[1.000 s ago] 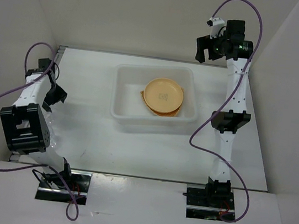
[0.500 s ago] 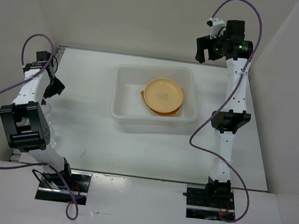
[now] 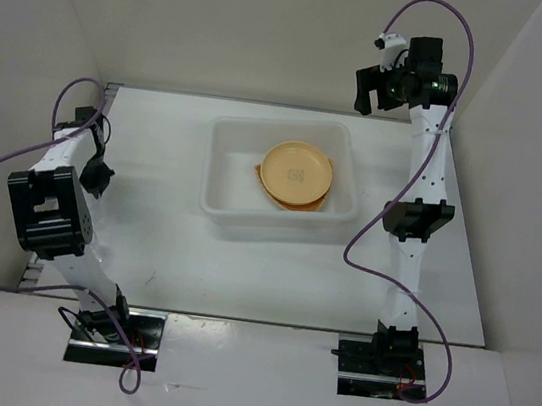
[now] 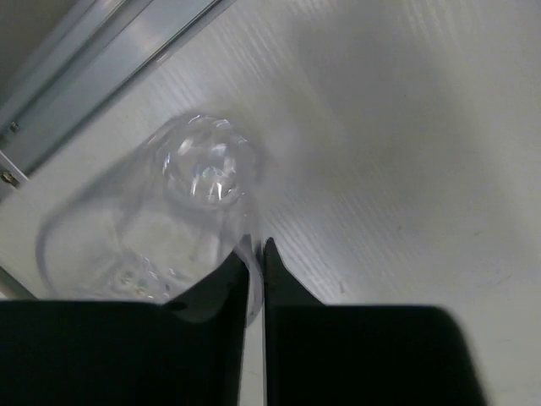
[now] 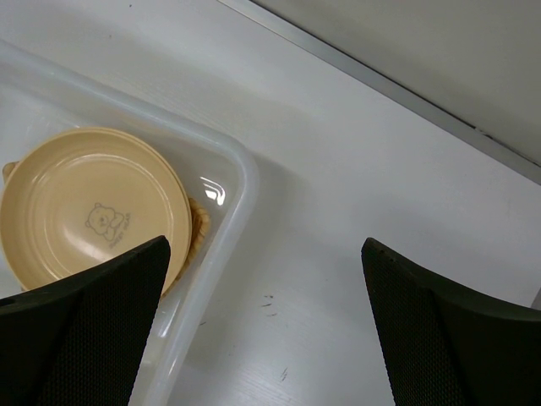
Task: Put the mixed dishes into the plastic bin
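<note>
A clear cup (image 4: 169, 220) lies tilted on the white table near the left metal rail. My left gripper (image 4: 256, 254) is shut on its thin wall, one finger inside and one outside. From above, the left gripper (image 3: 95, 178) sits at the table's left side and the cup cannot be made out. The plastic bin (image 3: 228, 134) stands mid-table and holds a tan-yellow plate (image 3: 297, 171) stacked on a woven basket dish (image 3: 258, 172). My right gripper (image 3: 372, 91) hangs open and empty above the far right. Its wrist view shows the plate (image 5: 93, 216), the basket edge (image 5: 200, 230) and the bin rim (image 5: 243, 182).
A metal rail (image 4: 101, 59) runs along the table's left edge just beyond the cup. White walls enclose the table on three sides. Bare tabletop (image 5: 338, 254) lies to the right of the bin under the right gripper (image 5: 266, 326).
The left arm's wrist swung out toward the far left, then came back nearer, and its jaws have come together. The right arm and the bin's contents have not moved.
</note>
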`<action>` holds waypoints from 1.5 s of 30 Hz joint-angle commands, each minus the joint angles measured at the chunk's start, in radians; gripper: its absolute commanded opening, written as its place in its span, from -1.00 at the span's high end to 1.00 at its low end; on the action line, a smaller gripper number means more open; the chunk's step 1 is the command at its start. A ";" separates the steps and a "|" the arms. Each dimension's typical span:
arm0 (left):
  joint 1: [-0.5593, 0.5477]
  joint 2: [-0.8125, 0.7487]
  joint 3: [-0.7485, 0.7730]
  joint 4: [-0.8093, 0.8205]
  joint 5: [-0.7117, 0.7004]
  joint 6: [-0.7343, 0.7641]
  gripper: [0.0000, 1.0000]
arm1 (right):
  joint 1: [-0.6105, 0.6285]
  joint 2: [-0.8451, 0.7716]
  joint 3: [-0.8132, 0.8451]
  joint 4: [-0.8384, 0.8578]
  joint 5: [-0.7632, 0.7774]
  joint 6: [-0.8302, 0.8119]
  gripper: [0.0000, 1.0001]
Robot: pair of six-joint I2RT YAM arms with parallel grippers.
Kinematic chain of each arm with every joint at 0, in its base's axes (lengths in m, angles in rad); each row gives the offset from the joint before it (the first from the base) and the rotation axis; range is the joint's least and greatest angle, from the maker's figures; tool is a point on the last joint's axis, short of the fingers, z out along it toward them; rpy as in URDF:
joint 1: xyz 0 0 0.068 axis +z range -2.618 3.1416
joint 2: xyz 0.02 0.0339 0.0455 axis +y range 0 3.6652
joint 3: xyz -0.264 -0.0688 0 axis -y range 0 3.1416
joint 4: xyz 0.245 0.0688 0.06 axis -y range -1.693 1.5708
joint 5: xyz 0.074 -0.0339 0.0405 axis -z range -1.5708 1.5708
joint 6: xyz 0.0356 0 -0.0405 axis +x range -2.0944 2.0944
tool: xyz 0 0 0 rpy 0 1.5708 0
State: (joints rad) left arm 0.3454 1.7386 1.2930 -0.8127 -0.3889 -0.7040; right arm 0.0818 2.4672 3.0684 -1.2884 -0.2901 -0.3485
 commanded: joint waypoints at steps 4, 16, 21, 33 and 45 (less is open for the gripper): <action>-0.009 0.027 0.089 -0.043 0.001 0.018 1.00 | 0.010 0.003 0.000 -0.008 0.008 0.005 -0.97; -0.225 0.053 0.634 0.307 0.597 0.134 1.00 | 0.047 0.001 0.020 -0.008 0.058 0.014 -0.97; -0.468 0.366 1.117 -0.016 0.538 0.288 1.00 | 0.047 -0.020 0.030 -0.008 0.077 0.014 -0.97; -0.643 0.565 1.121 -0.189 0.452 0.294 1.00 | 0.038 -0.031 0.030 -0.008 0.077 0.014 -0.97; -0.692 0.671 1.131 -0.189 0.424 0.285 1.00 | 0.038 -0.031 0.030 -0.008 0.068 0.014 -0.97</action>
State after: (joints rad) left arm -0.3397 2.3878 2.3905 -0.9966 0.0490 -0.4217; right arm 0.1242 2.4691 3.0688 -1.2888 -0.2173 -0.3477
